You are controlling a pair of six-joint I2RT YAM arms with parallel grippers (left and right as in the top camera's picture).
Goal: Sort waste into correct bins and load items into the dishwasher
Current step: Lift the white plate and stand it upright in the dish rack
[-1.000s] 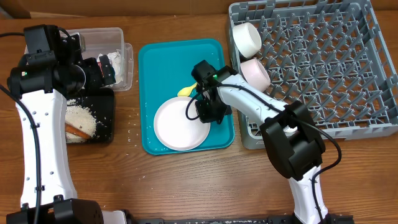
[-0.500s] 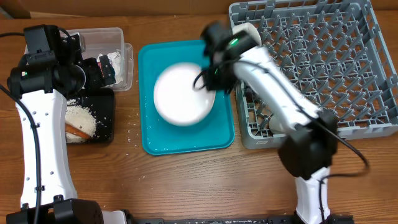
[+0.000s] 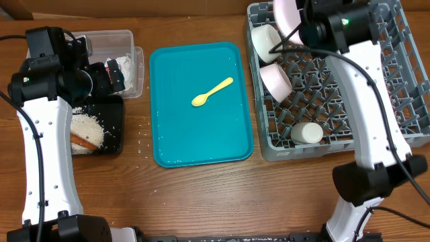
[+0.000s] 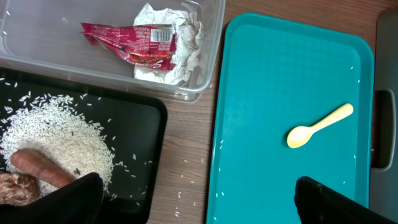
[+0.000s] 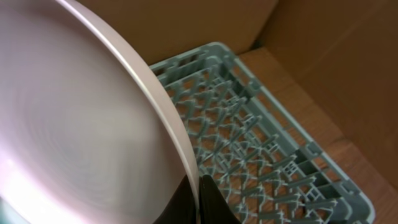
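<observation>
My right gripper (image 3: 300,23) is shut on the rim of the pale-pink plate (image 3: 287,15), held on edge above the grey dish rack (image 3: 376,128); the plate (image 5: 81,124) fills the left part of the right wrist view, with my fingers (image 5: 198,198) pinching its rim. A white bowl, a pale-pink bowl and a small white cup (image 3: 306,133) sit in the rack. The yellow spoon (image 3: 211,92) lies on the teal tray (image 3: 168,144). My left gripper (image 4: 196,202) is open over the table. The clear tub (image 4: 112,78) holds the red wrapper (image 4: 127,43) and napkin (image 4: 180,53). The black tray (image 4: 146,134) holds rice (image 4: 59,134), the carrot stick (image 4: 37,167) and the brown lump (image 4: 15,186).
Loose rice grains lie on the wood (image 4: 186,180) between the black tray and the teal tray. Cardboard walls (image 5: 323,56) stand behind the rack.
My right gripper lifted the plate off the teal tray and carried it up and right over the rack, turning it on edge. The spoon now lies uncovered. The left arm has not moved.
</observation>
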